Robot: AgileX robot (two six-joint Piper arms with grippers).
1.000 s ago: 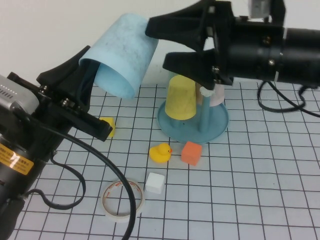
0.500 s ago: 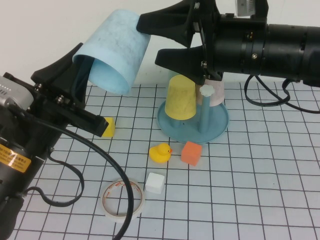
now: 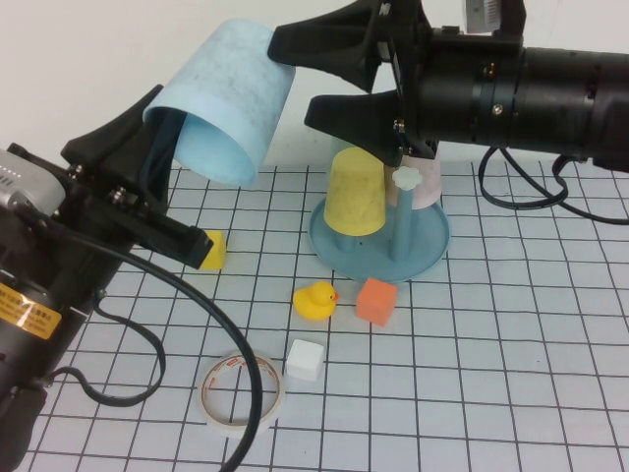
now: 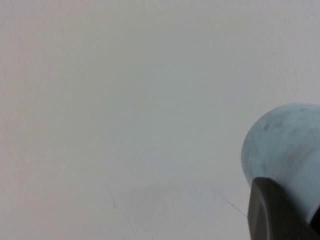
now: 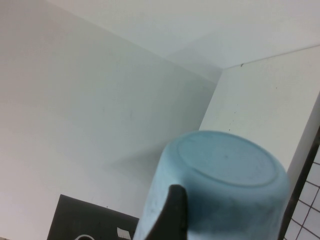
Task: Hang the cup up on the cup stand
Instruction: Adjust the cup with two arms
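- Across the whole lower part of the high view lies the gridded table [image 3: 511,393], white with black lines, and everything else sits on or hangs over it.
- From the right edge the right arm reaches in, its right gripper [image 3: 310,74] raised above the table at the closed end of the cup; the jaws stand wide apart — one finger lies along the cup's upper side, the other is just beside its lower side, and no firm grip shows.
- At the left the left arm rises from the near corner, and its left gripper [image 3: 162,147] is at the cup's open mouth, jaws pinched together on the rim, one finger outside the wall and one inside.
- Lifted high between the two grippers is the cup [image 3: 228,98], light blue and faintly speckled, tilted with its mouth down toward the left gripper and its base toward the right one; it is up in the air and well apart from the stand.
- Behind the table's middle stands the cup stand [image 3: 378,258], a round teal dish with upright pegs, one topped by a small white flower-shaped knob [image 3: 405,178].
- One peg carries an upturned yellow cup [image 3: 356,192]; a pale pink cup [image 3: 428,185] shows partly behind the knob.
- Near the front edge lies a roll of tape [image 3: 243,392].
- Close in front of the stand sits an orange cube [image 3: 375,301], with a yellow rubber duck [image 3: 315,300] just beside it.
- Nearer the tape is a white cube [image 3: 305,360]; a small yellow block [image 3: 212,251] peeks out beside the left arm.
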